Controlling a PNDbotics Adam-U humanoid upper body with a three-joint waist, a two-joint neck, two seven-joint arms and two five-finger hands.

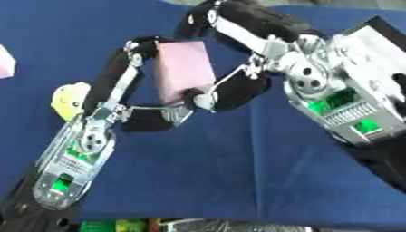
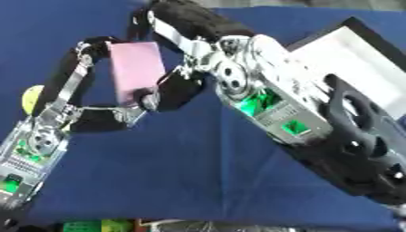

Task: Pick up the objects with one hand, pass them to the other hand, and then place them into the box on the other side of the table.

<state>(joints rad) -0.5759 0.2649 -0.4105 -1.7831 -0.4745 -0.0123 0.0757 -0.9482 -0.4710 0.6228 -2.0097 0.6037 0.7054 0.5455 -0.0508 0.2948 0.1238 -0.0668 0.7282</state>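
The pale pink rectangular block (image 1: 184,70), soft-looking like foam or a wrapped bar, hangs upright above the blue cloth-covered table (image 1: 238,172), caught in the left hand mid-handover. At its nine o'clock side the left hand (image 1: 131,86) curls round it, one finger hooked over the top corner and the thumb reaching in under the lower edge; at its three o'clock side the right hand (image 1: 238,84) is open around it, its upper finger clear of the top and its thumb tip by the face near the bottom. So only the left hand is clamped on the block. Which hand is giving and which is taking cannot be told. To do this step well, I judge, the receiving hand should have its hold settled on the block before the other uncurls, and the releasing fingers should open away sideways, not drag along the face, so the block stays upright. Out at three o'clock a white open box with a dark rim (image 2: 357,59) waits at the table's right edge; at nine o'clock a small yellow rounded thing (image 1: 70,99) lies on the cloth
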